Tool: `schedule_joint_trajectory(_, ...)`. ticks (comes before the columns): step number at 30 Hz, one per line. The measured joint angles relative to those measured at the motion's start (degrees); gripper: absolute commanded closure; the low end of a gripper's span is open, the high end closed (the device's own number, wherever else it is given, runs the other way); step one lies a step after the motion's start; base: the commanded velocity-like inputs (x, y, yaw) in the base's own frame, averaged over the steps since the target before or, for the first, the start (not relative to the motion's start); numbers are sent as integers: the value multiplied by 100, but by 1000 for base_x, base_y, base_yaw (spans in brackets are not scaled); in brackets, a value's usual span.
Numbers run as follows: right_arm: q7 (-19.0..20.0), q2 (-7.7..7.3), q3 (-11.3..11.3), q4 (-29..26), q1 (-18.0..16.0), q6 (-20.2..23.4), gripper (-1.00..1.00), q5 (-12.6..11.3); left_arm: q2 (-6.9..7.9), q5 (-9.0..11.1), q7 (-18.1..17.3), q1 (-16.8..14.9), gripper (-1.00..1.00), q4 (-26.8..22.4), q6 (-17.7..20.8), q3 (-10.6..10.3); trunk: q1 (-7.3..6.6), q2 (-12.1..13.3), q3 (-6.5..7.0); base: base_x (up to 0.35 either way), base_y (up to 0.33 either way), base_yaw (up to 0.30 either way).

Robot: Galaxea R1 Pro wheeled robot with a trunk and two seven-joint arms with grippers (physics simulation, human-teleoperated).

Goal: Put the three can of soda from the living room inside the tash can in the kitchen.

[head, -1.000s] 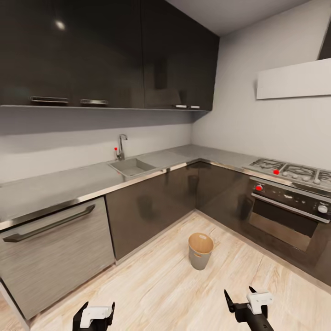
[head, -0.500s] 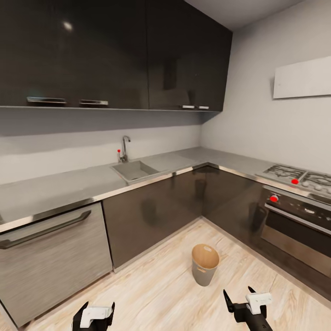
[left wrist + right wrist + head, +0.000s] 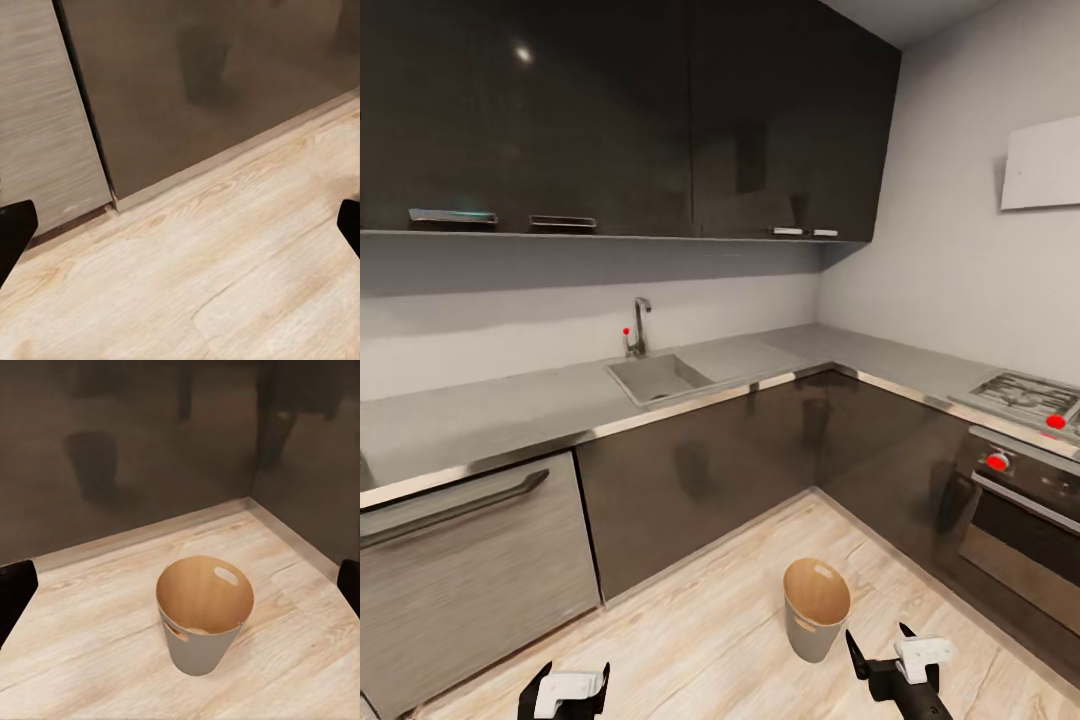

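The trash can (image 3: 817, 612) stands upright on the wood floor, grey outside and tan inside, with an oval handle slot near its rim. My right gripper (image 3: 877, 642) hangs open and empty just to its right and nearer to me. The right wrist view looks down into the trash can (image 3: 204, 616) between the two dark fingertips (image 3: 15, 594). My left gripper (image 3: 573, 672) is open and empty at the bottom left, over bare floor by the cabinets. The soda cans are out of view.
Dark grey base cabinets (image 3: 710, 470) run in an L around the floor, under a steel counter with a sink (image 3: 660, 376). A steel dishwasher front (image 3: 460, 560) is at the left. An oven (image 3: 1025, 530) and hob (image 3: 1025, 392) stand at the right.
The camera has moved closer and turned left, so the kitchen slid right and the trash can sits lower, near my right gripper. Both grippers stay open.
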Motion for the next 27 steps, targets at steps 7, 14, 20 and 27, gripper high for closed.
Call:
schedule_joint_trajectory(7,0,0,0,0,0,0,-100,0,0,0,-1,0,-100,6,-8,-1,0,0,0,270,-218,243)
schedule_joint_trajectory(14,0,0,0,0,0,0,-100,3,0,0,0,0,-100,7,-10,-1,0,0,1,270,-218,245)
schedule_joint_trajectory(20,-2,0,0,0,-1,0,-100,1,0,0,0,0,-100,7,-10,-1,0,0,10,270,-218,245)
schedule_joint_trajectory(27,0,0,0,0,0,0,-100,0,0,0,-2,0,-100,7,-10,-1,0,0,28,253,-195,232)
